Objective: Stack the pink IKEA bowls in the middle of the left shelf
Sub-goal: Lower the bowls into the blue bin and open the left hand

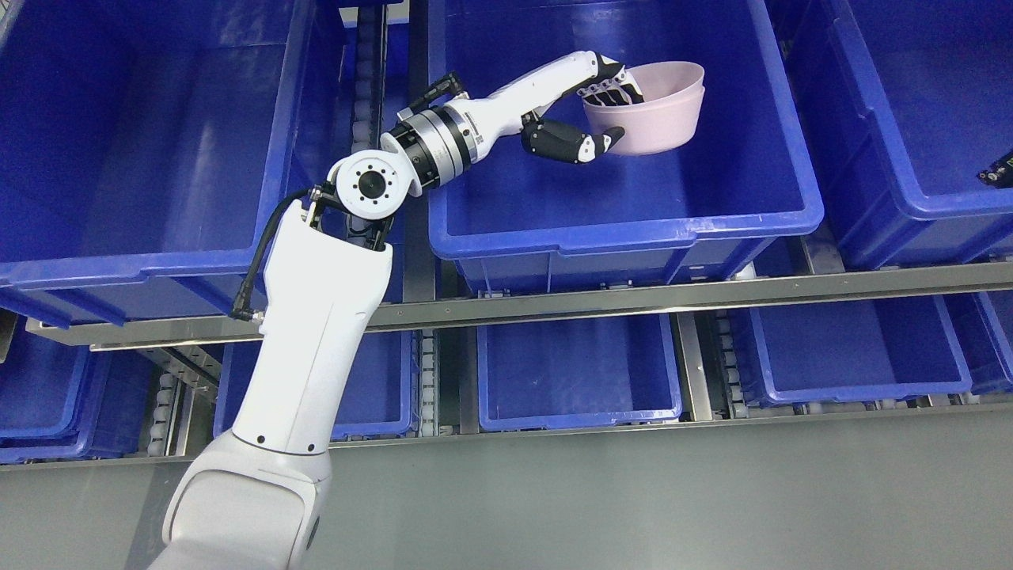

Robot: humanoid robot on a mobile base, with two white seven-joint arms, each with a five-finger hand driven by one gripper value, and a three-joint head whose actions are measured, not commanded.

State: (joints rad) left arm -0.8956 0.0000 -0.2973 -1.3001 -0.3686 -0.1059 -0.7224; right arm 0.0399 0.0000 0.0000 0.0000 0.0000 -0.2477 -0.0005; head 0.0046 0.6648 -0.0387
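Gripping pink bowls (661, 111), left hand (601, 111), blue bin (633, 226).

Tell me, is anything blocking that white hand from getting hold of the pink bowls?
Nothing visible does. The left hand already grips the pink bowls, fingers inside the rim and thumb outside, within the middle blue bin.

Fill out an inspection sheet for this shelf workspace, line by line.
Surface: steel shelf rail carrying blue bins on two levels.
Job's things: pink bowls, seemingly two nested, tilted inside the middle bin.
Clutter: nothing seen.
Hands: left hand grips the bowls, fingers inside the rim, thumb outside; a dark part at the right edge, possibly the right hand, state unclear.
Cables: black cable along the left forearm.
Surroundings: left bin, right bin, lower bins.
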